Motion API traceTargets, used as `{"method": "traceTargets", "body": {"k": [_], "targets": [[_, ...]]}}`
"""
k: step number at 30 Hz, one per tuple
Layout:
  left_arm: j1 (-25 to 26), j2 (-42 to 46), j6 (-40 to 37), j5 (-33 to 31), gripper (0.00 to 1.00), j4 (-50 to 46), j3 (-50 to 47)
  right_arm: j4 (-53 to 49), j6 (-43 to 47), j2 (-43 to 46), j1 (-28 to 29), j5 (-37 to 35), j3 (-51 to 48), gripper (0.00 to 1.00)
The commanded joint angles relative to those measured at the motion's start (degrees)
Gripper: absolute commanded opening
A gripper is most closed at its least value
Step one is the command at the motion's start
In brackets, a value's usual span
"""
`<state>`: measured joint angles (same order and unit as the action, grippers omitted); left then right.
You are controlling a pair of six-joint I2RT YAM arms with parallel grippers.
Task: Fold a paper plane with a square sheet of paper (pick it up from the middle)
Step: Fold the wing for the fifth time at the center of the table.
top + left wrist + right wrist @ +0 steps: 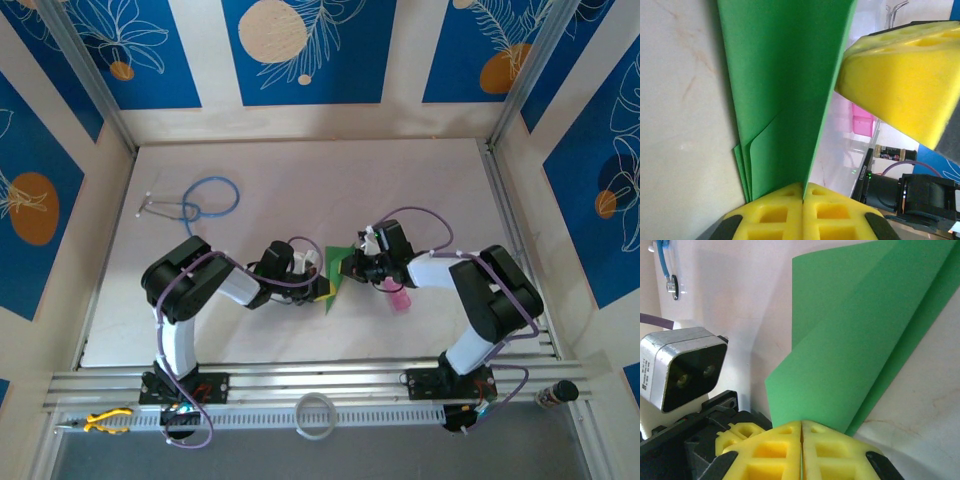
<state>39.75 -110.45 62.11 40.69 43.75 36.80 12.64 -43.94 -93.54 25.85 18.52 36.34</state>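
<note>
Stethoscope far left, pink bottle beside right arm, green paper between.

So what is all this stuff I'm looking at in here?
paper: one, green, folded, mid-table, pinched between both grippers
stethoscope: one, blue tubing, far left of the table
pink bottle: one, pink, on the table beside the right gripper
ring: one, white, middle of the near rail
tool: one, yellow handles, left end of the near rail
dark bottle: one, dark, right end of the near rail
table: one, off-white
left gripper: one, yellow pads, shut on the paper
right gripper: one, yellow pads, shut on the paper
</note>
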Motion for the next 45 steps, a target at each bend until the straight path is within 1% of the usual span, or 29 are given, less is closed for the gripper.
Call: {"method": "traceTargets", "body": {"k": [1, 11, 25, 36, 45], "targets": [[-1.2, -2.2, 1.2, 0.1, 0.0, 0.8, -1.5, 0.4, 1.2, -1.3, -0.3, 2.1, 1.4, 0.09], [-1.6, -2.8, 2.3, 0.0, 0.0, 2.1, -2.1, 0.0, 1.1, -1.5, -0.3, 1.3, 2.0, 0.09], [-1.8, -4.0, 3.4, 0.1, 0.0, 3.1, -2.4, 0.3, 1.3, -4.1, -0.3, 3.3, 3.2, 0.09], [-1.9, -4.2, 2.8, -0.4, 0.0, 1.8, -2.5, 0.5, 1.1, -5.3, -0.3, 2.7, 3.3, 0.09], [-2.0, -3.4, 1.6, -0.7, 0.0, -0.3, -2.8, -5.2, 1.6, -8.0, 0.3, 0.0, 6.2, 0.09]]}}
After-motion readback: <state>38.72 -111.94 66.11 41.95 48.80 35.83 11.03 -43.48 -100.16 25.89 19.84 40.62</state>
